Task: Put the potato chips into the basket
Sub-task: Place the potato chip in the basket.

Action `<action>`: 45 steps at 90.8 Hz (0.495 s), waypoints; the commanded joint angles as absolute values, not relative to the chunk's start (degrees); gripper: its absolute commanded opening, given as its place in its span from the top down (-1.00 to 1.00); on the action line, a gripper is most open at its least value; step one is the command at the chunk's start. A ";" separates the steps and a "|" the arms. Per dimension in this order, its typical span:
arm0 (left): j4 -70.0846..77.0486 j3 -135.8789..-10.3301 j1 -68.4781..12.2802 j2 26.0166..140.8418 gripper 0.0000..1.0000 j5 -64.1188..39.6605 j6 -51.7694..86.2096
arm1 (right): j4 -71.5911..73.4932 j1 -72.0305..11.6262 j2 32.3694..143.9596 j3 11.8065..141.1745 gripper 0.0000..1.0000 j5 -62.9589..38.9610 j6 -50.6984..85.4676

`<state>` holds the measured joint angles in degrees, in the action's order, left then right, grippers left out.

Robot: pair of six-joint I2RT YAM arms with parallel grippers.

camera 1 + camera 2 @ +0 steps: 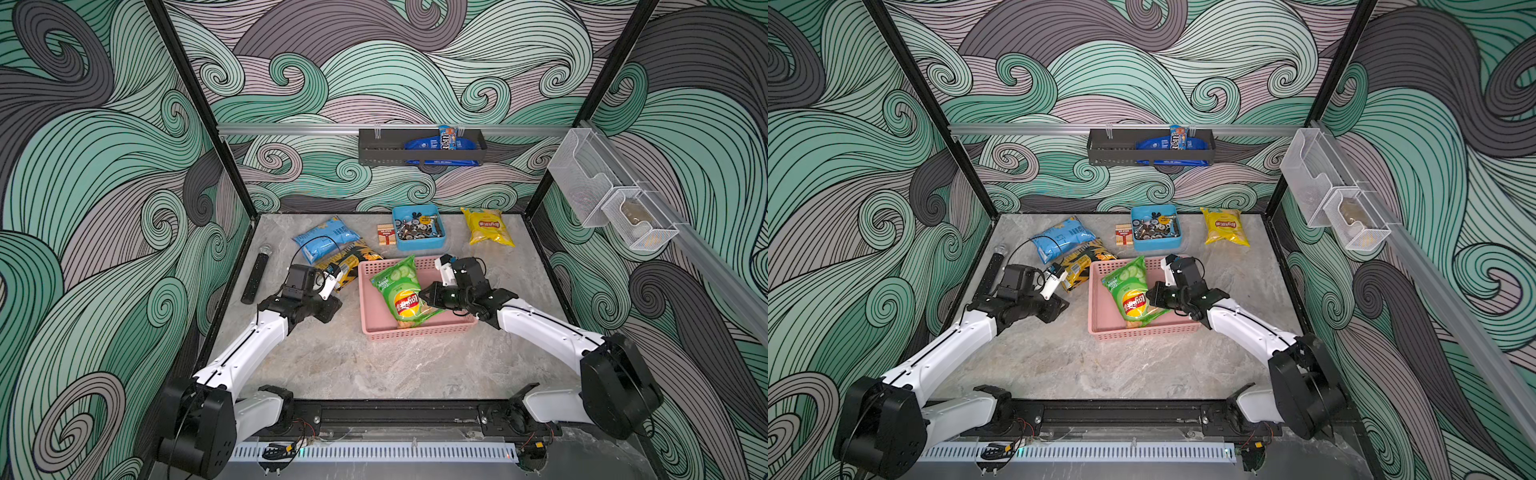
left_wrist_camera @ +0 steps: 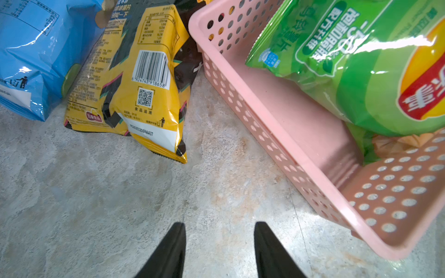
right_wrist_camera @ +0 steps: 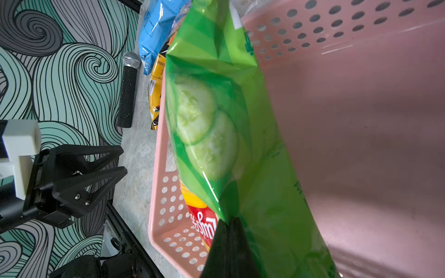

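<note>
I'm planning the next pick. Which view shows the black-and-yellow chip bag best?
The left wrist view: the black-and-yellow chip bag lies large and sharp beside the pink basket. In both top views the left arm covers part of it; the right wrist view shows only a thin strip.

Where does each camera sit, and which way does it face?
Top views: high above the arm bases, looking down on table, basket, left arm, right arm.
Left wrist: behind open left gripper, facing table, black-and-yellow bag.
Right wrist: behind right gripper, shut on green bag, over basket.
Shared: all show basket and green bag.
</note>
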<state>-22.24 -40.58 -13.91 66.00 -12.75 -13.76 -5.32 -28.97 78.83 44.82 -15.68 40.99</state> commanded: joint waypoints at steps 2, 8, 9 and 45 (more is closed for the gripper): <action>-21.80 -41.31 -13.62 64.86 0.02 -14.28 -14.02 | 0.07 -29.23 80.85 43.63 1.00 -17.84 49.22; -21.79 -41.29 -13.63 65.11 0.02 -14.28 -14.13 | 2.42 -29.30 81.83 42.99 1.00 -18.48 52.59; -21.75 -41.30 -13.62 65.12 0.02 -14.30 -14.10 | 2.97 -29.28 81.92 42.90 1.00 -18.56 53.10; -22.59 -41.01 -13.62 65.86 0.03 -18.14 -17.64 | 7.54 -29.17 80.19 41.25 0.48 -20.16 55.77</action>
